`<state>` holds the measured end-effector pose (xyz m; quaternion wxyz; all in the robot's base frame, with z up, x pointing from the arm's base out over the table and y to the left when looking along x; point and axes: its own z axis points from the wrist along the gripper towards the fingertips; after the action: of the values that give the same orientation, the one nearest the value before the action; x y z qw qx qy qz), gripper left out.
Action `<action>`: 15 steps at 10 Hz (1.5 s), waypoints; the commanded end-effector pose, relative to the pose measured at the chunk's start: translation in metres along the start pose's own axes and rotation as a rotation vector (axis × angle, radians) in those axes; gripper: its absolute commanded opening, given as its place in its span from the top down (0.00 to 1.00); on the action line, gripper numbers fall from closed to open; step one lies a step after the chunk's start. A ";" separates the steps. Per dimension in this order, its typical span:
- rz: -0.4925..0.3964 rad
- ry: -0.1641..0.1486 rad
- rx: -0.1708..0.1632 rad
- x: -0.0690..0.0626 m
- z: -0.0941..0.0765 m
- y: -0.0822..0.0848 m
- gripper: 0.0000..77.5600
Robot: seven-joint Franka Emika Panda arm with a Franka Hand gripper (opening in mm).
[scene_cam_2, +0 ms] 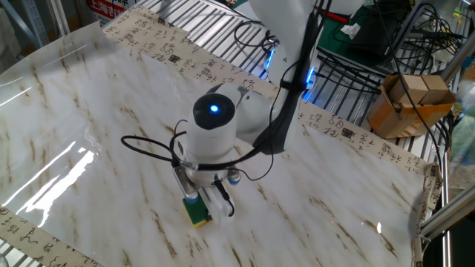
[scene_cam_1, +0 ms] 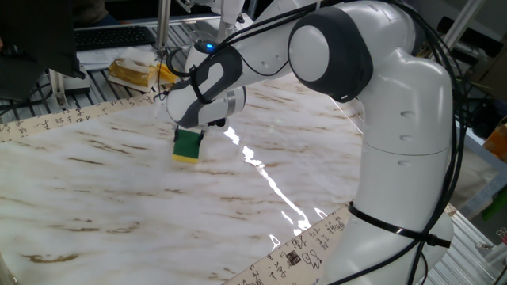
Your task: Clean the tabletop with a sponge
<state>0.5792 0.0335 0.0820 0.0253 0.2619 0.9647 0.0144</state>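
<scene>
Presently the sponge (scene_cam_1: 188, 146) is clamped in the gripper (scene_cam_1: 191, 136) against the table (scene_cam_1: 95, 206); uneven pressure could twist it loose.

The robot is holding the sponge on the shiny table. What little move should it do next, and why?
Probably slide the sponge a bit further across the tabletop while pressing down. The gripper has its jaws shut on the sponge, whose yellow base looks to sit on the marble sheet, and lots of tabletop lies around it unwiped.
</scene>
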 end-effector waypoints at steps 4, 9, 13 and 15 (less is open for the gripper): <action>-0.087 0.074 0.056 0.009 -0.036 -0.023 0.99; -0.136 0.073 0.072 0.008 -0.033 -0.034 0.99; -0.168 0.074 0.067 -0.008 -0.025 -0.047 0.99; -0.173 0.077 0.067 -0.011 -0.026 -0.050 0.99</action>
<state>0.5579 -0.0081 0.1076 -0.0205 0.1875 0.9820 -0.0091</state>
